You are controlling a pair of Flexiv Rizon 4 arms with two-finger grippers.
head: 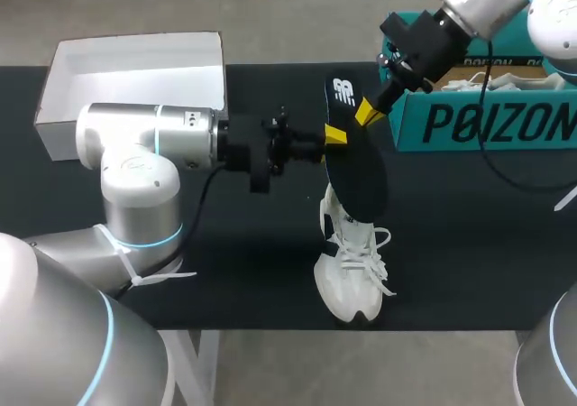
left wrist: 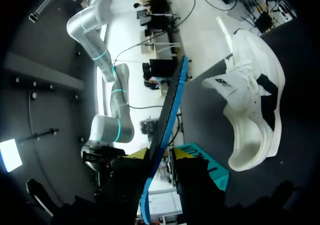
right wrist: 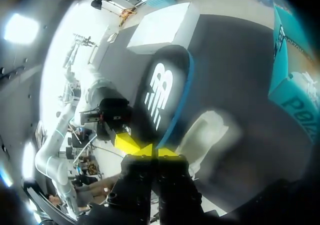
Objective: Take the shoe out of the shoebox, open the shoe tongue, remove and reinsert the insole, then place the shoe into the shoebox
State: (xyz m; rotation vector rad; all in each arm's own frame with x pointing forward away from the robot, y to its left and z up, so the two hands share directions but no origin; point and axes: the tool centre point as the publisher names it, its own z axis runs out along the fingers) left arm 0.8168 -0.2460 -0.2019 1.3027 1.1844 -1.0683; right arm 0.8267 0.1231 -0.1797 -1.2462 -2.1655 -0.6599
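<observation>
Black insole (head: 356, 167) held in the air, tilted, above the white shoe (head: 352, 271).
The left gripper (head: 335, 135) and the right gripper (head: 365, 113) each pinch its edge; the shoe lies on the black table (head: 469, 244), near the teal shoebox (head: 487, 122).

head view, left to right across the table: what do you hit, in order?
White open box → left gripper → black insole → teal shoebox. Left out: white shoe and right gripper, both overlapping the insole.
</observation>
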